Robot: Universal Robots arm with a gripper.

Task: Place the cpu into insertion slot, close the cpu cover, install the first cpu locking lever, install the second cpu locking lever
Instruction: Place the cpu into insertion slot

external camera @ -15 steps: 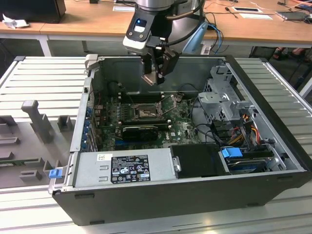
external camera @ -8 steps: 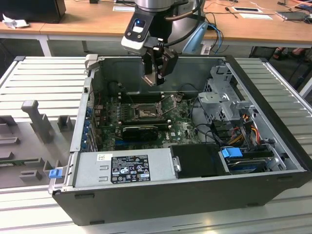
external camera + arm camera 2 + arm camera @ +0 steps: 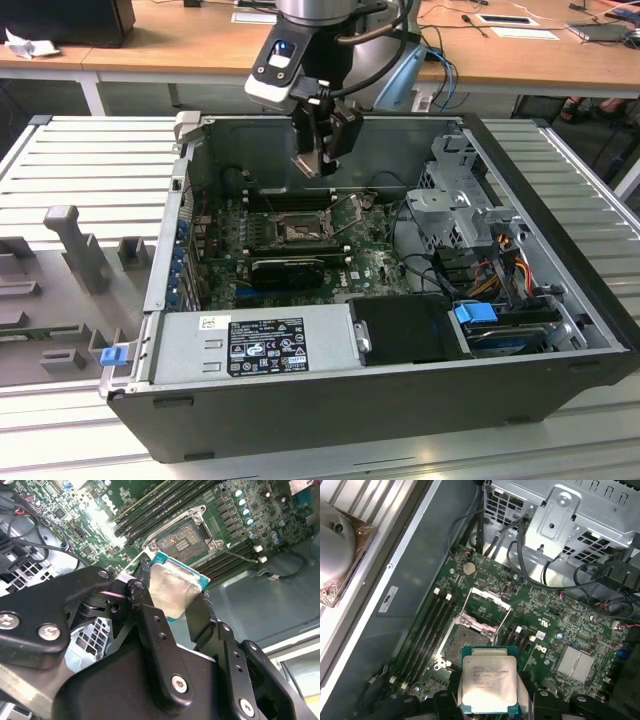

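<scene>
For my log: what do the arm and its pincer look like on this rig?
The arm wrist is silver-grey with a blue-marked cap; a black cable loops beside it. The pincer is matte black: flat linkage bars joined by silver screws, with two slim fingers.

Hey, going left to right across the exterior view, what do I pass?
Grey fixture upright → case's left wall → insertion slot → metal drive cage. The gripper, shut on the cpu, hangs over the slot, so I left it out.
</scene>
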